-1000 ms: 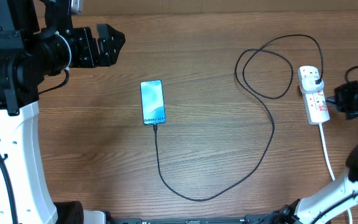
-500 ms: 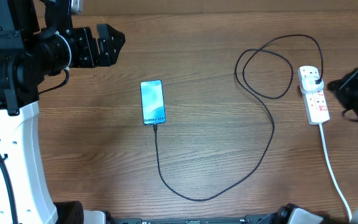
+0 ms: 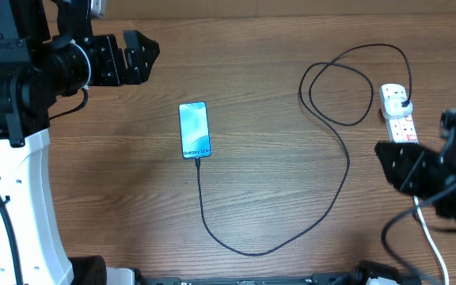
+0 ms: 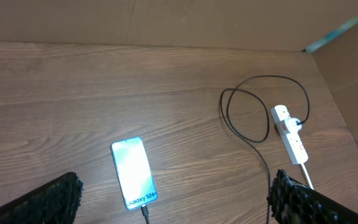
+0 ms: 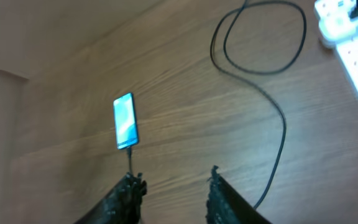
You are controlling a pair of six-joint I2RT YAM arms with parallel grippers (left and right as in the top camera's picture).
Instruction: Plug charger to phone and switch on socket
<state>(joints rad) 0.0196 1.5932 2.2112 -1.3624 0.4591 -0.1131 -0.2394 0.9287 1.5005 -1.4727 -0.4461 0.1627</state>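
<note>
The phone (image 3: pixel 195 130) lies in the middle of the table, its light-blue screen lit, with the charger's connector tip in its near end (image 3: pixel 198 159). The black charger cable (image 3: pixel 347 170) loops round to its white plug in the white socket strip (image 3: pixel 397 115) at the right. The phone (image 4: pixel 133 172), cable (image 4: pixel 253 140) and socket (image 4: pixel 289 135) also show in the left wrist view, and the phone (image 5: pixel 124 121), cable (image 5: pixel 282 127) and socket (image 5: pixel 353 37) in the right wrist view. My left gripper (image 3: pixel 133 55) is open and empty at the far left. My right gripper (image 3: pixel 394 162) is open and empty, raised near the socket.
The socket's thick white cord (image 3: pixel 430 237) runs toward the front edge at the right, partly under my right arm. A brown wall (image 4: pixel 166 22) stands behind the wooden table (image 3: pixel 275 198).
My right arm has drawn back from the socket toward the front and lifted, now covering the strip's near end. The left arm, phone and cable have not moved.
</note>
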